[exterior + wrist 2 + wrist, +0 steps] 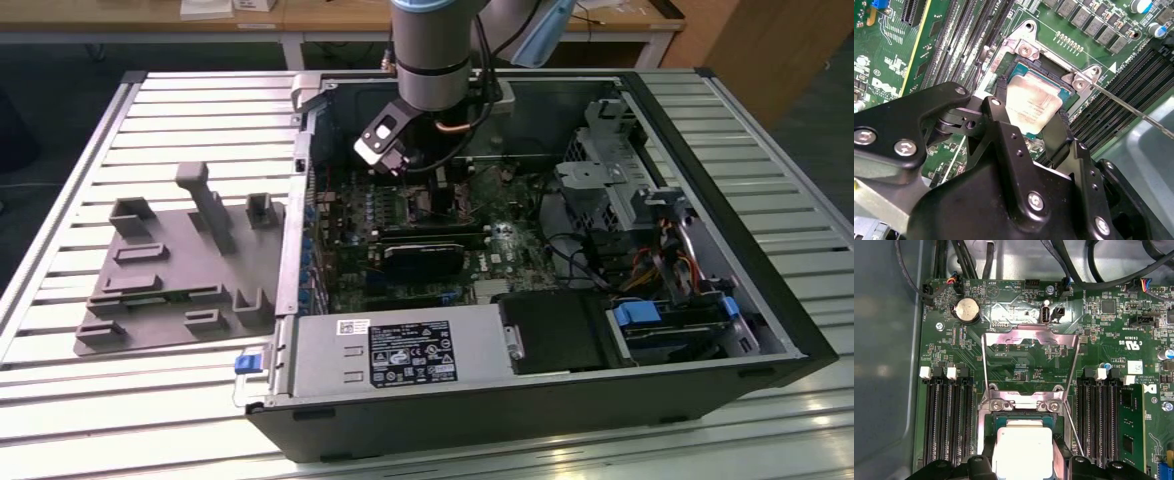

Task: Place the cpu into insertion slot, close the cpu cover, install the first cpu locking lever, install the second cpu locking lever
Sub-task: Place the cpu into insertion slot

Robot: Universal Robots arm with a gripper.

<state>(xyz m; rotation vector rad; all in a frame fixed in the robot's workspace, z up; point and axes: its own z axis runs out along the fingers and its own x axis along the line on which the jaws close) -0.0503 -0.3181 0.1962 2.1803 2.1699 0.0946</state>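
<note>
The gripper [1030,118] clasped the cpu [1031,100] by two opposite edges, the chip lying in or just above the insertion slot [1026,64]. The cpu cover [1004,337] stood open and a locking lever [1134,107] hung free, so closing and both levers remained.

Recorded, each placed by the one insertion slot [1024,401]: one cpu [1021,450] at it; one cpu cover [1029,336] raised beside it; four screws [996,405] on its rim; one coin cell [966,309] beyond the cover; one memory module [1131,432] near it.
</note>
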